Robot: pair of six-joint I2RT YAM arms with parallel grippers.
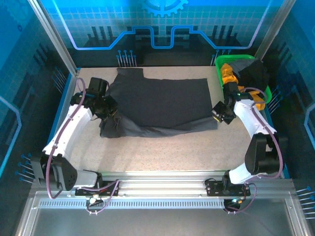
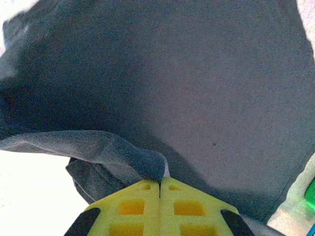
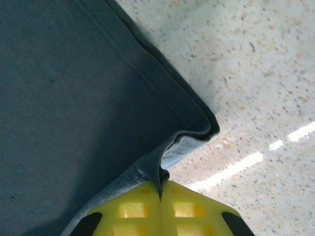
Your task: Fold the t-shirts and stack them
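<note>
A large dark charcoal-grey t-shirt [image 1: 162,101] lies spread over the middle of the table, its near edge rumpled and partly folded back. My left gripper [image 1: 114,118] is shut on the shirt's near-left part; in the left wrist view the yellow jaws [image 2: 160,186] pinch a fold of grey cloth [image 2: 138,157]. My right gripper [image 1: 220,117] is shut on the shirt's near-right corner; in the right wrist view the cloth edge [image 3: 147,172] runs into the closed gripper [image 3: 160,192]. More t-shirts, mustard-yellow [image 1: 227,73] and black [image 1: 251,73], sit in the basket.
A bright green plastic basket [image 1: 268,91] stands at the back right corner, close behind my right arm. Speckled beige table top [image 1: 172,152] lies bare between the shirt and the arm bases. Blue enclosure walls ring the table.
</note>
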